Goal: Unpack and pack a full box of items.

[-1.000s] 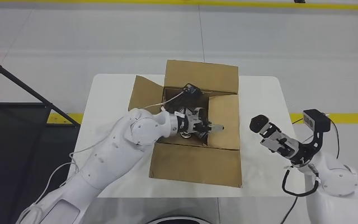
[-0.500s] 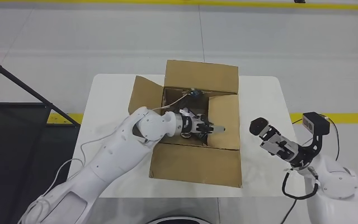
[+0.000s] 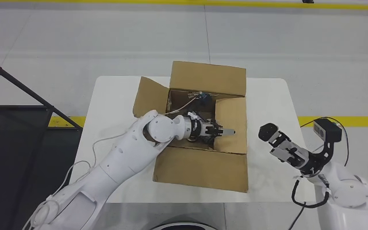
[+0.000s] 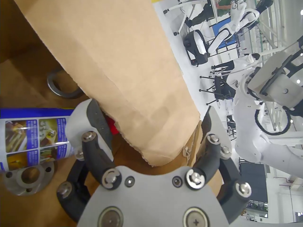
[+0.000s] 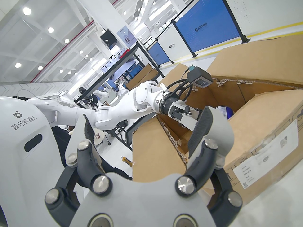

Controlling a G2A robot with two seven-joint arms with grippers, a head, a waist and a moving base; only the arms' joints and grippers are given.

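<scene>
The cardboard box (image 3: 201,167) stands at the centre of the white table (image 3: 115,98), flaps open. The left gripper (image 3: 221,131) sits in the opening, its fingers (image 4: 94,124) spread apart on either side of the corner of the 3 o'clock flap (image 4: 113,55). Inside the box are a blue-labelled can (image 4: 33,135), a metal flange (image 4: 26,180) and a metal ring (image 4: 61,86). The right gripper (image 5: 146,116) hangs at 3 o'clock of the box, above the table — fingers apart, holding nothing.

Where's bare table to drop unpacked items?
Bare table between the box's left flap and the left edge; also right of the box, between it and the right tool. Front strip is narrow. Crowded inside the box: left tool straddles the right flap beside a can and a metal flange.
</scene>
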